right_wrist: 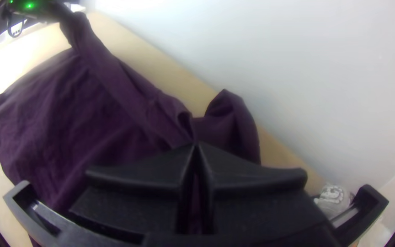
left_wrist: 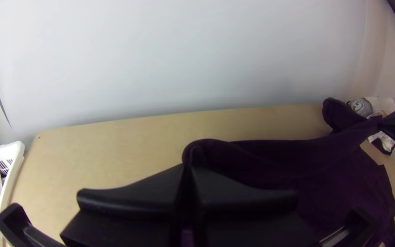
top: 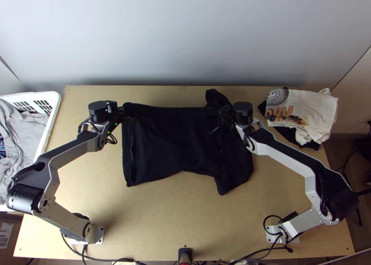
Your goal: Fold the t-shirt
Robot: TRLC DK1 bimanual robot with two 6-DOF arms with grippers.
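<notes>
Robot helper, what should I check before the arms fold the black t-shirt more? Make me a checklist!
1. Left end effector pinching the t-shirt: ok, at a far corner.
2. Right end effector pinching it too: ok, near the far sleeve.
3. Folding finished: not ok, most of the shirt lies spread out.
4. Pile of clothes apart from the shirt: ok.
5. Grip strong enough not to slip: cannot tell.
</notes>
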